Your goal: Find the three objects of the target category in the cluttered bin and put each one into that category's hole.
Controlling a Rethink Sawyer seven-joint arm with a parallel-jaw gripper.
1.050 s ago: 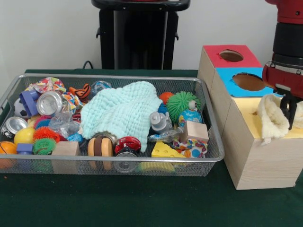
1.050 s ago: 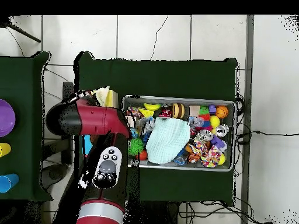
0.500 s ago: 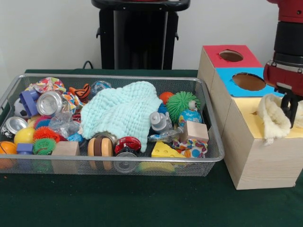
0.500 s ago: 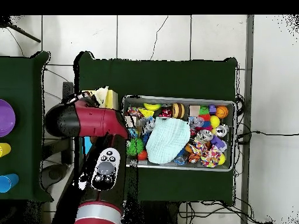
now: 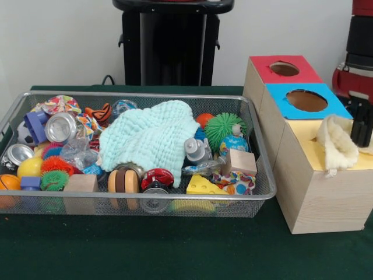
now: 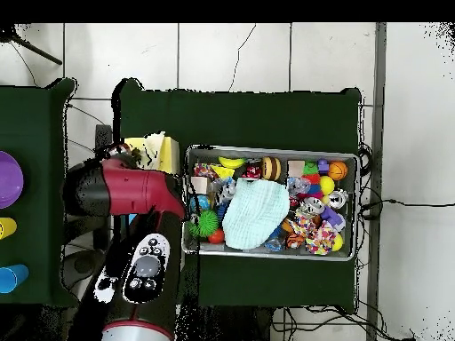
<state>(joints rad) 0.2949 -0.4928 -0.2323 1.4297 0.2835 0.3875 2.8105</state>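
A cream fleece cloth (image 5: 336, 143) lies bunched on the yellow top (image 5: 303, 146) of the nearest wooden box, its end hanging over the front edge. My gripper (image 5: 361, 123) hangs at the picture's right edge, just right of the cloth and apart from it. In the overhead view the cloth (image 6: 158, 147) shows on the yellow top (image 6: 139, 145) beside my red arm (image 6: 124, 191), which hides the gripper. The wire bin (image 5: 256, 140) holds a large mint cloth (image 5: 148, 140) spread over mixed toys.
Behind the yellow box stand a blue-topped box with a round hole (image 5: 306, 100) and a red-topped one with a hole (image 5: 284, 69). The bin (image 6: 188, 202) also holds spiky balls, cans, wooden blocks and a cheese wedge (image 5: 201, 185).
My gripper has drawn away to the right from the fleece cloth, which stays on the yellow box. The bin's contents have not moved.
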